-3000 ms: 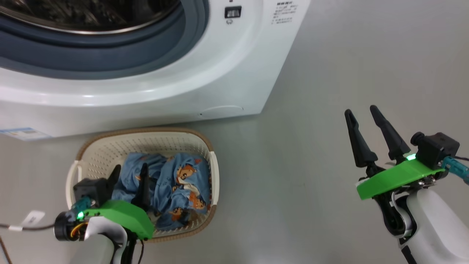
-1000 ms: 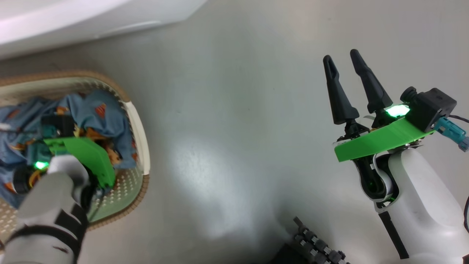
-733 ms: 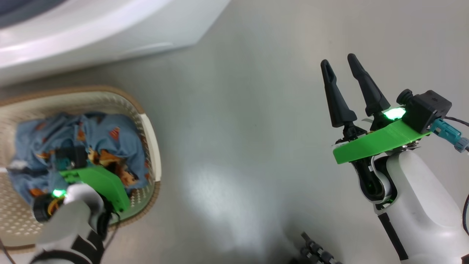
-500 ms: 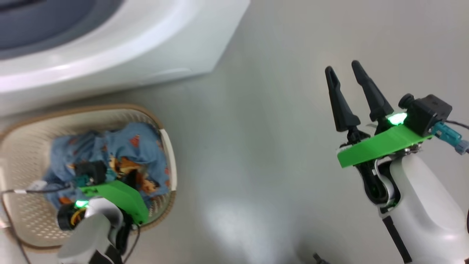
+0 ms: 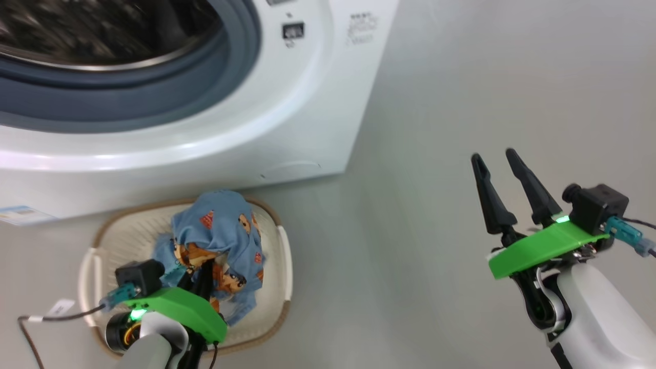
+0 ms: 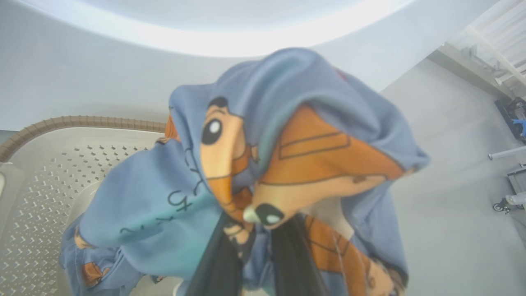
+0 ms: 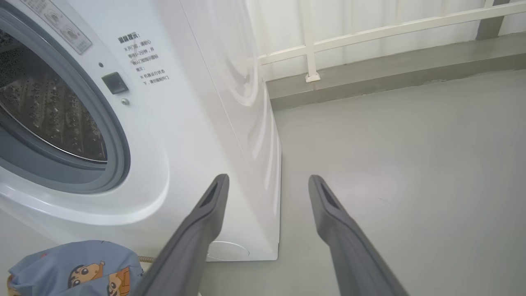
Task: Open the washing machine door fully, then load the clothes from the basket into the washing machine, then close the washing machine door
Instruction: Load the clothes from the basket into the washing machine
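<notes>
Left gripper (image 5: 205, 274): jaws drawn close together on the clothes (image 5: 220, 236). In the left wrist view the two dark fingers (image 6: 220, 267) rise into a bunch of light blue fabric (image 6: 287, 123) printed with orange cartoon figures. The fingertips are buried in the folds, so the exact pinch point is hidden, but the cloth looks clamped between them.

The bundle is held up above the basket (image 5: 284, 256) and drapes down over the fingers. Its lower folds hang towards the perforated cream floor of the basket (image 6: 37, 197).

The basket sits on the grey floor (image 5: 461, 77), just in front of the washing machine (image 5: 256, 128).

Right gripper (image 5: 493, 155): jaws spread wide, nothing between them. It hovers over bare floor, well apart from the basket. In the right wrist view the fingers (image 7: 205, 213) point past the machine's front corner.

Washing machine: the opening is uncovered, with a grey rubber ring (image 5: 154, 97) around the steel drum (image 5: 102, 31). A small blue label (image 5: 20, 214) is at the lower left of the front panel.

Farthest back, a white railing (image 7: 370, 31) stands beyond the machine.
</notes>
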Controlling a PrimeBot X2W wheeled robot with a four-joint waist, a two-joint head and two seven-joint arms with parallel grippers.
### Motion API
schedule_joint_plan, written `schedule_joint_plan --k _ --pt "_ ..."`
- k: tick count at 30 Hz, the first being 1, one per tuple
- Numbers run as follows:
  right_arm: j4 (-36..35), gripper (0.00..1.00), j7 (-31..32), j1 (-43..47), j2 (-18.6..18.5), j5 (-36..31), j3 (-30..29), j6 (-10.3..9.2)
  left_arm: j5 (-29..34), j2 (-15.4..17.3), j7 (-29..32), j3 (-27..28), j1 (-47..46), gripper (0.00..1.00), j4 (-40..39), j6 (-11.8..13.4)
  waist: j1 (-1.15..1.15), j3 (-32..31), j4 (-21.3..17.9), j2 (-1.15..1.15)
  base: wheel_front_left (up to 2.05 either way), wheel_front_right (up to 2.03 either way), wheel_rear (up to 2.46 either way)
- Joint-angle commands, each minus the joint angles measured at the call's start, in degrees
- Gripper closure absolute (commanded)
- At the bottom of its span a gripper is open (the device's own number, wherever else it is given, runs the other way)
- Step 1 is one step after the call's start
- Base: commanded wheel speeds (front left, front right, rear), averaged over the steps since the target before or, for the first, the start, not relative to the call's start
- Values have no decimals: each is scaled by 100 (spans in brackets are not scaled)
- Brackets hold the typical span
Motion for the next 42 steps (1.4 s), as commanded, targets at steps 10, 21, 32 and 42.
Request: schedule_joint_plan --k 10,21,32,42 --pt "22 0 -51 513 -179 102 81 25 375 129 -79 1080 981 100 -1643 61 0 -1265 678 0 0 0 0" --pt "76 0 -51 774 -295 156 167 25 1125 174 -79 1487 1705 100 -3367 592 0 -1738 747 0 0 0 0" --pt "26 0 -51 903 -384 157 158 25 1555 408 39 1451 2030 100 -4323 1145 0 -1867 771 0 0 0 0" --pt "28 0 -51 898 -414 142 178 25 1574 471 129 1416 2033 100 -4484 1217 0 -1891 744 0 0 0 0"
